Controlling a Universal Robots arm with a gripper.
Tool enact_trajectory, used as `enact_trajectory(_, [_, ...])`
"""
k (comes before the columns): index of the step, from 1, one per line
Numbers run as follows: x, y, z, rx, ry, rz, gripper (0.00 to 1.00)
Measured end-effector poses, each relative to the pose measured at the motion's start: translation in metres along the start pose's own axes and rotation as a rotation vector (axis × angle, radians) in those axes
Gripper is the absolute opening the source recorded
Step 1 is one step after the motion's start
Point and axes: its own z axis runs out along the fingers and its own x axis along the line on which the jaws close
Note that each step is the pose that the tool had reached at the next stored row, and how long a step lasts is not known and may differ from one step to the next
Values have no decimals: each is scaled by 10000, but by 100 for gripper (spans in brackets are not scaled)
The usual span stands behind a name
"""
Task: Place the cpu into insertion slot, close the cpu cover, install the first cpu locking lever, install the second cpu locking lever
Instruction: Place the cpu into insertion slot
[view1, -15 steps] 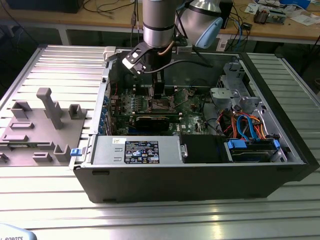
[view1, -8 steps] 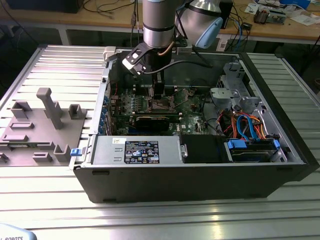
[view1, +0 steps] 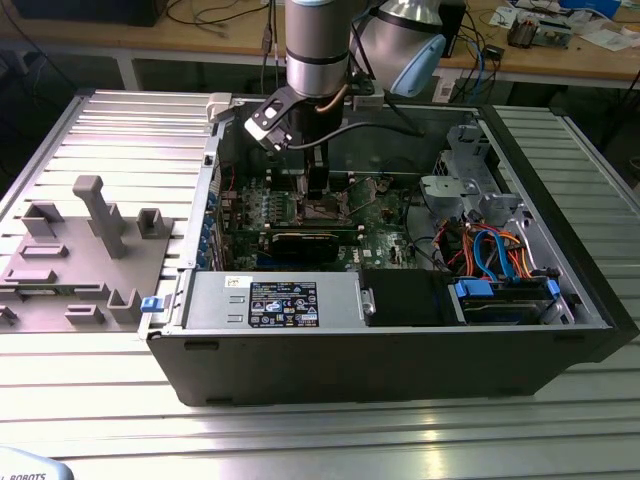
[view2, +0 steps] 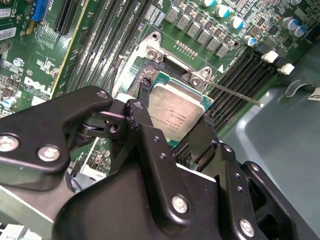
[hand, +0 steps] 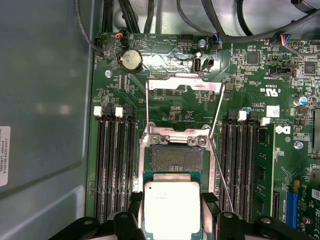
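One cpu (hand: 172, 209) is pinched by its edges in the end effector (hand: 173, 200), hovering partly over the open socket (hand: 176, 159) and offset from it, not seated. The cpu cover (hand: 184, 82) stands flipped open just past the socket. One locking lever (hand: 220, 165) angles up beside it. Your risks: with that offset, a tilted or shifted release could bend socket pins or leave the chip riding on the frame. The lever rod is near a finger and could snag.

Satin silver metal on the cpu (hand: 172, 207), matt black fingers (view2: 202, 137) — shiny bare-metal cpu cover (hand: 185, 84), glossy circuit board (hand: 170, 107).
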Motion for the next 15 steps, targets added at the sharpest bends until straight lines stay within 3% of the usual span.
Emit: enact_trajectory(15, [-1,-2,46,0,0,0,55])
